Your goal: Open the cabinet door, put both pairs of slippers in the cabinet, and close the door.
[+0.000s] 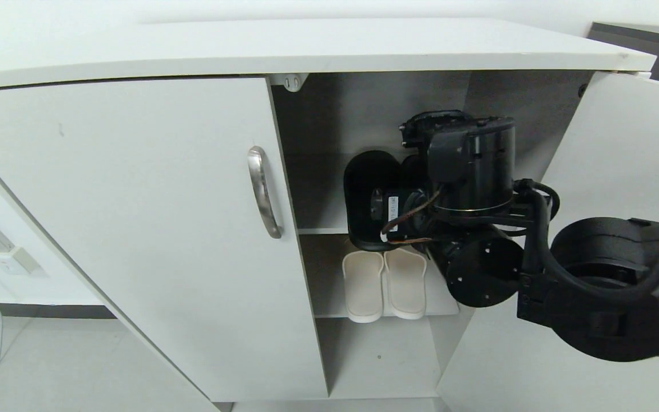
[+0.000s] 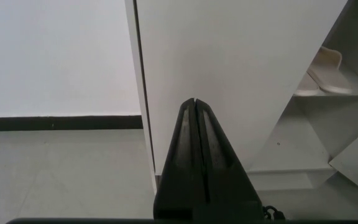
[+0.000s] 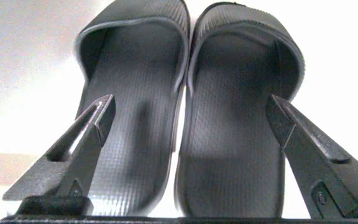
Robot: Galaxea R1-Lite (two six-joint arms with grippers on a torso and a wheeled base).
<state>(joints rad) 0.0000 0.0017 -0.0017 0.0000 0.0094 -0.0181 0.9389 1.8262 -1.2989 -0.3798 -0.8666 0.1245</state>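
Right gripper [image 3: 190, 102] inside cabinet [image 1: 306, 46], fingers spread apart over black slippers [image 3: 235, 143].

Black slippers lie side by side at the upper shelf, heels toward the gripper, one finger over each slipper's outer edge; contact cannot be confirmed. White slippers [image 1: 384, 283] sit paired on the middle shelf [image 1: 329, 303], at 6 o'clock from the black pair in the head view. Right door [image 1: 621, 189] stands open at 3 o'clock of the opening. Left door [image 1: 135, 229], with handle [image 1: 262, 191], is closed at 9 o'clock. Left gripper [image 2: 195, 102] is low before the left door, fingers pressed together, holding nothing.
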